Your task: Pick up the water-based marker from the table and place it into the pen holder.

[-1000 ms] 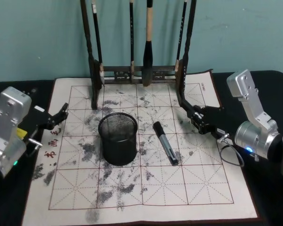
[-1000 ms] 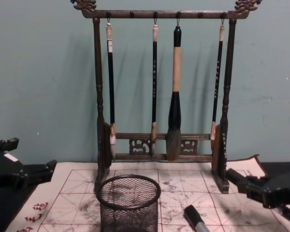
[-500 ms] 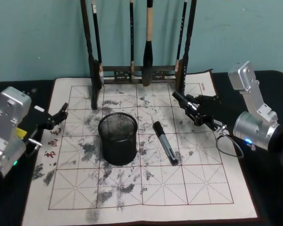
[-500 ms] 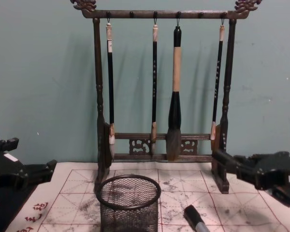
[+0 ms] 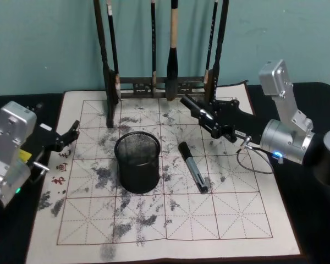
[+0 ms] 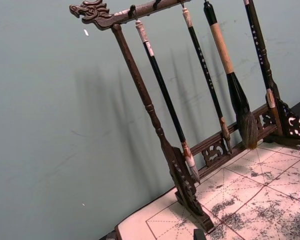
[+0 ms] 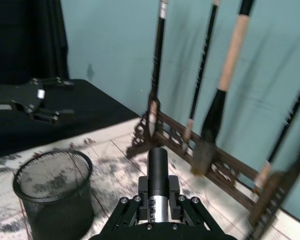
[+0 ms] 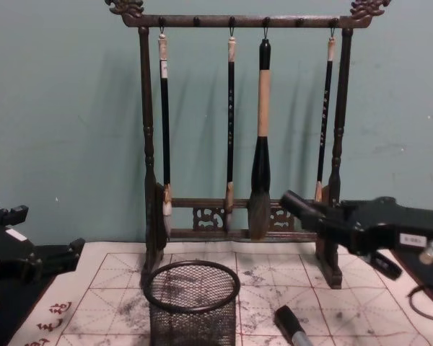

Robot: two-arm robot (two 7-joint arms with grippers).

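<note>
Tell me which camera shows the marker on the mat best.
Head view: the whole marker lies on the mat, right of the pen holder. The chest view catches just its capped end at the bottom edge.

My arms are brushed-silver blocks with rounded corners. The left link (image 5: 11, 140) wears a yellow tag (image 5: 24, 156) and a green light (image 5: 17, 191), and the right link (image 5: 280, 93) runs to a round silver joint (image 5: 283, 144) with a blue light (image 5: 276, 156). A thin black cable (image 5: 252, 164) loops beside it. The left gripper (image 5: 74, 131) and right gripper (image 5: 186, 101) are matte black — the right one has a white label (image 8: 406, 240), small screws (image 7: 123, 200), and a silver barrel (image 7: 157, 202) capped in black.
</note>
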